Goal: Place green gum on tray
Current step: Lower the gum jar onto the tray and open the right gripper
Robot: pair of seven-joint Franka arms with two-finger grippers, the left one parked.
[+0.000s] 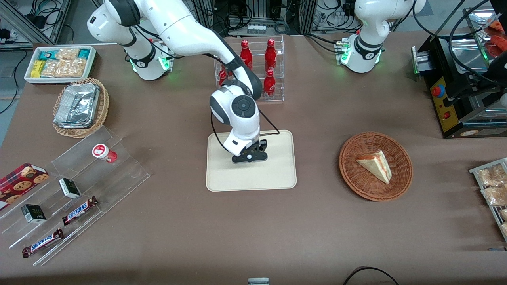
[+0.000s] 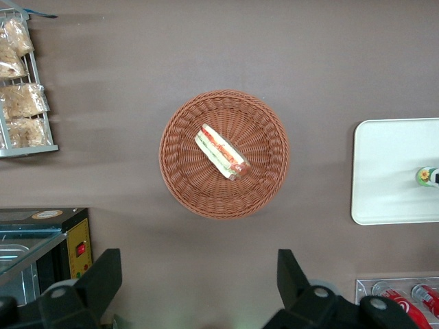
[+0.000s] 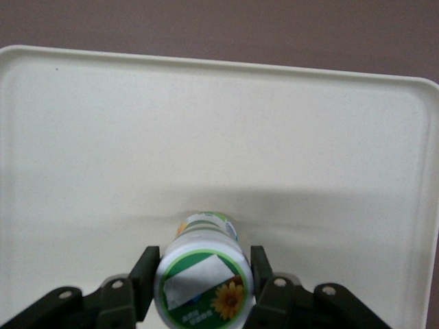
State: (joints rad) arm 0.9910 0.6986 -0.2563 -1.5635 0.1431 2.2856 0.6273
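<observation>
Two jaws of the gripper [image 3: 203,291] clamped on green gum [image 3: 204,281] (upright), over tray [image 3: 103,137].

Brown table [image 1: 253,229] — tray [image 1: 277,178], baskets [image 1: 375,166]

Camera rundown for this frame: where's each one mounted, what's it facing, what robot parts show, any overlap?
Front view: high in front of the table, looking down at both arms; the gripper is low over the tray.
Left wrist view: on the parked arm, looking straight down at the sandwich basket; its own fingers show.
Right wrist view: on the working arm, looking down past its fingers, which flank the green gum.
Shared: all three show the tray; both wrist views show the gum standing on it.
</observation>
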